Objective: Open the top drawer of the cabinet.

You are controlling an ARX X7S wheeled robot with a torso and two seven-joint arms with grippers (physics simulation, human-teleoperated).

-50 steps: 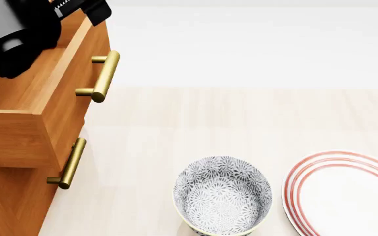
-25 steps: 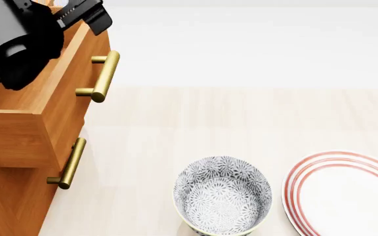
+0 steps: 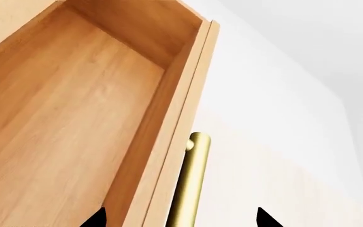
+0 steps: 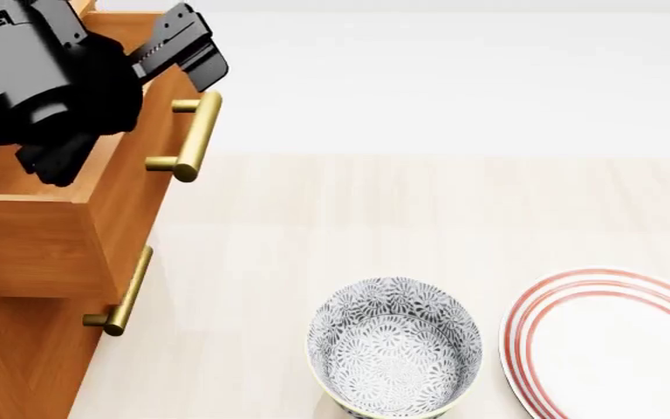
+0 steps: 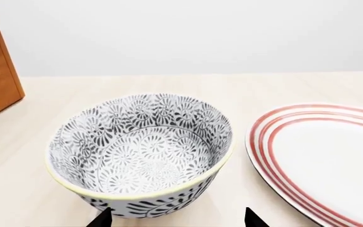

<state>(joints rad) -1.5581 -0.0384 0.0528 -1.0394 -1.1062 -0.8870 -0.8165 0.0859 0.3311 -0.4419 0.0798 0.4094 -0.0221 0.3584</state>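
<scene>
While the top drawer (image 4: 67, 188) sticks out of the cabinet (image 4: 15, 358) at about 9 o'clock in the head view, the left gripper (image 3: 180, 218) hangs right over its front edge. Its two black fingertips (image 3: 96, 218) are spread apart, one over the lighter wood box and one out past the brass handle (image 3: 190, 187), with the drawer front and handle between them, the inner one pressing on the back of the front and pulling the drawer open. Count so far: two brass handles in the head view, the drawer's and one on a lower drawer (image 4: 122, 292) below it. One patterned bowl (image 4: 396, 345) at 6 o'clock, one red-ringed plate (image 4: 609, 345) at 4 o'clock, just beside it. The right gripper (image 5: 176, 218) hangs near the bowl, tips spread, holding nothing.
</scene>
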